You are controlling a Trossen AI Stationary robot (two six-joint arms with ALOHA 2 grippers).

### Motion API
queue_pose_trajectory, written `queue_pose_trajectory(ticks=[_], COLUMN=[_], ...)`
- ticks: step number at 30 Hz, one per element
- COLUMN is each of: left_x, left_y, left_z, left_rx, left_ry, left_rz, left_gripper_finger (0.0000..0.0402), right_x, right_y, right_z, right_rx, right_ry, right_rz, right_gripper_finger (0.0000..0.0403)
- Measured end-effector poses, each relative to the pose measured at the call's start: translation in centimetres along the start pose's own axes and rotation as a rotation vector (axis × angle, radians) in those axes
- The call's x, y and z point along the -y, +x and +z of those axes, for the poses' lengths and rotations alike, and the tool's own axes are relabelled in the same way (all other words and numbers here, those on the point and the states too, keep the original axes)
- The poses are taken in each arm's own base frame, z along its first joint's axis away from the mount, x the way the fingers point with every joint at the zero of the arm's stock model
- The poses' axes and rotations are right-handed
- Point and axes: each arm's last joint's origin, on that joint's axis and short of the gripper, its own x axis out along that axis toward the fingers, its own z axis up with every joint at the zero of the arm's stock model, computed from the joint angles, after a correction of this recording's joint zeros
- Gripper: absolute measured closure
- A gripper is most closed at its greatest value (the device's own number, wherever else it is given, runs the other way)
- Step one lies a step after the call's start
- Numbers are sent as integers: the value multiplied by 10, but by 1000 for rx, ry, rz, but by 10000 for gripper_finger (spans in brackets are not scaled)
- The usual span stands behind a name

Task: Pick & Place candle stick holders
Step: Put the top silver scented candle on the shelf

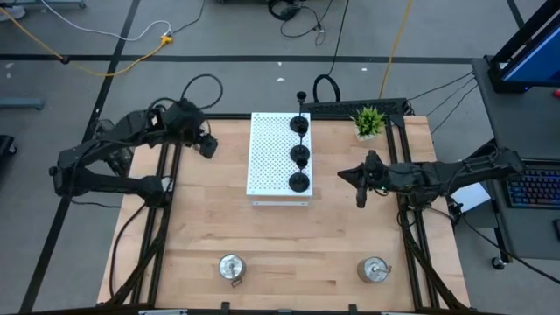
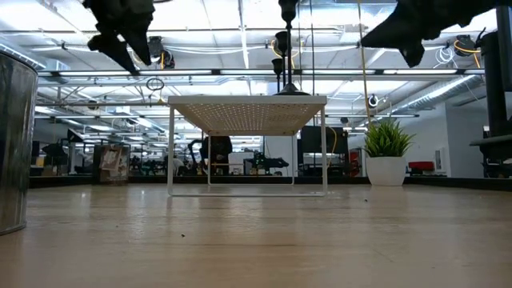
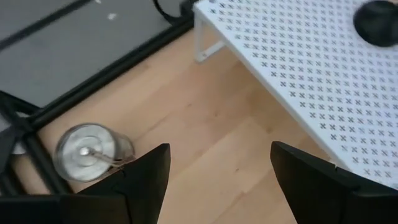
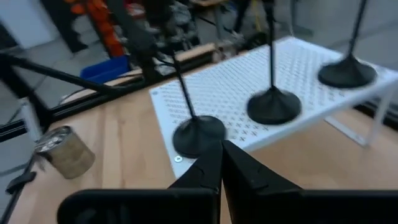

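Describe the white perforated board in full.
The white perforated board is a flat rectangular panel, metal by its look, punched all over with small cross-shaped holes. It stands level as a low shelf on thin white legs on the wooden table. Three black candle stick holders stand in a row along one long edge. Neither gripper touches it.

One camera looks straight down, one level along the tabletop, and each wrist camera peers past its own dark fingers, all sharing the white perforated metal board (image 1: pixel 280 157) ahead of both pincers.
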Motion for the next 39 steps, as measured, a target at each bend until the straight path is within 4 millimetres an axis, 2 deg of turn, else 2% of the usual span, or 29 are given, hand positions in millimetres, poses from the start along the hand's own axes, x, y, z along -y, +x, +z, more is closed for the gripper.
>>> queue_pose_trajectory(ticks=[4, 10, 19, 24, 30, 39], left_x=[-9, -27, -58, -78, -100, -114], left_y=[12, 31, 67, 85, 101, 116], left_z=[7, 17, 29, 32, 31, 29], left_rx=[-33, -73, -182, -253, -349, -425], left_ry=[-50, -108, -170, -198, -208, -250], left_rz=[37, 144, 302, 349, 378, 289], left_gripper_finger=[117, 108, 9, 17, 3, 3], right_x=[4, 10, 16, 18, 18, 18], right_y=[-9, -22, -39, -43, -44, -44], right_z=[-5, -4, -1, 0, 0, 0], right_rx=[21, 78, 121, 137, 139, 139], right_ry=[-75, -88, -99, -115, -111, -108], right_rz=[72, 112, 125, 129, 129, 129], right_gripper_finger=[402, 402, 402, 402, 402, 402])
